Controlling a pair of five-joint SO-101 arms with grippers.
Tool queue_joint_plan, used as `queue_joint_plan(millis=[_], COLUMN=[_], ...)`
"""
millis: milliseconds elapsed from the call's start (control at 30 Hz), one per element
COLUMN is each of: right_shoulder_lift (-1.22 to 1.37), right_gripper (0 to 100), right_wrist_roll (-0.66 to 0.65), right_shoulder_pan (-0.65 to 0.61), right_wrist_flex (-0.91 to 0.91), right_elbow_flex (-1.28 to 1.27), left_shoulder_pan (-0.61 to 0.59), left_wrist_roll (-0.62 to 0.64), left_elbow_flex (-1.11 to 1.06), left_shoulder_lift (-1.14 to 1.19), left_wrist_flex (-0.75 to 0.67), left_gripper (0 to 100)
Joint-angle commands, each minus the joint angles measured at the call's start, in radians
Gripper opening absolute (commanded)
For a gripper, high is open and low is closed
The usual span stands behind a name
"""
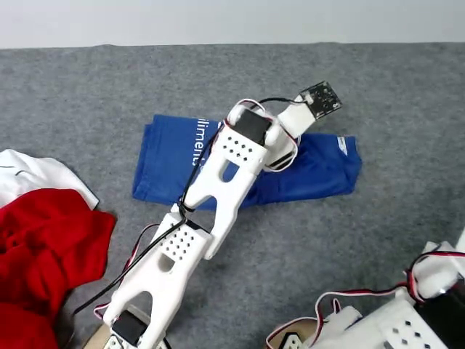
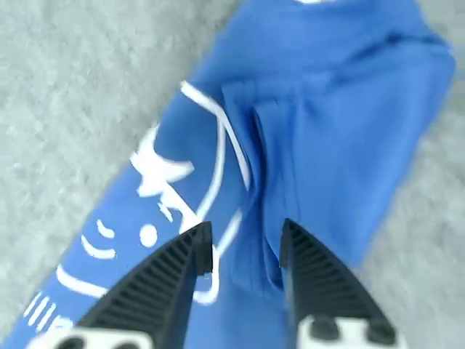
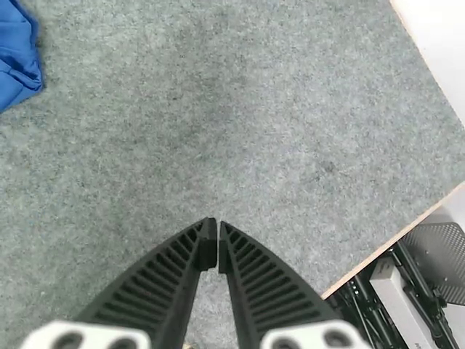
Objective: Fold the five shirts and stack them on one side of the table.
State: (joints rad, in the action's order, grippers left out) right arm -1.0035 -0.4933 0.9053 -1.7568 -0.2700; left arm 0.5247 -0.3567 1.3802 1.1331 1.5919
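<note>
High view: the blue shirt (image 1: 166, 161) lies flattened as a wide band near the middle of the grey mat (image 1: 363, 240). The left arm (image 1: 218, 189) runs from the near edge diagonally across the shirt and hides its middle part; the wrist end sits over the shirt's centre. 2 more shirts lie at the left edge: a crumpled red shirt (image 1: 43, 247) and a white shirt (image 1: 29, 178) touching it on the far side, partly under it. A strip of bare mat separates both from the blue shirt. The right arm (image 1: 407, 313) sits at the near right corner, well apart from all 3 shirts, with red and white cables (image 1: 327, 302) looped beside it. Left wrist view: the left gripper (image 2: 245, 233) is above the blue shirt (image 2: 349, 131), its 2 fingers parted by a moderate gap with nothing held between them; contact with the cloth cannot be determined. A white print (image 2: 167, 174) and a lengthwise fold crease show on the cloth ahead of the fingers, with mat (image 2: 73, 73) on both sides. Right wrist view: the right gripper (image 3: 217, 225) is over bare mat (image 3: 254, 109), its fingertips closed almost together and holding nothing. 1 corner of the blue shirt (image 3: 14, 58) shows far from the fingers. A pale rim (image 3: 436, 43) borders the mat, with grey gear (image 3: 414, 283) beyond it.
</note>
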Motion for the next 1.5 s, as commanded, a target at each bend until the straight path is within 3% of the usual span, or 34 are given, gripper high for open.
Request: queue_joint_plan(millis=[0, 200, 633, 1033, 1200, 1467], right_shoulder_lift=[-0.008, -0.008, -0.008, -0.008, -0.008, -0.008], right_gripper=[1.0, 1.0, 1.0, 1.0, 1.0, 1.0], right_wrist_roll=[-0.011, -0.011, -0.011, -0.011, -0.011, -0.011], right_shoulder_pan=[0.010, 0.010, 0.007, 0.010, 0.010, 0.005], right_wrist_flex=[-0.039, -0.039, -0.039, -0.039, -0.039, -0.039], right_elbow_flex=[0.002, 0.002, 0.002, 0.002, 0.002, 0.002], left_shoulder_pan=[0.000, 0.000, -0.084, -0.066, -0.130, -0.371], left_wrist_roll=[0.061, 0.068, 0.021, 0.018, 0.025, 0.095], left_elbow_flex=[0.036, 0.033, 0.143, 0.297, 0.291, -0.012], left_shoulder_lift=[0.043, 0.149, 0.172, 0.124, -0.017, -0.255], left_wrist_flex=[-0.155, -0.304, -0.304, -0.061, 0.172, 0.167], left_gripper=[15, 15, 9, 10, 10, 13])
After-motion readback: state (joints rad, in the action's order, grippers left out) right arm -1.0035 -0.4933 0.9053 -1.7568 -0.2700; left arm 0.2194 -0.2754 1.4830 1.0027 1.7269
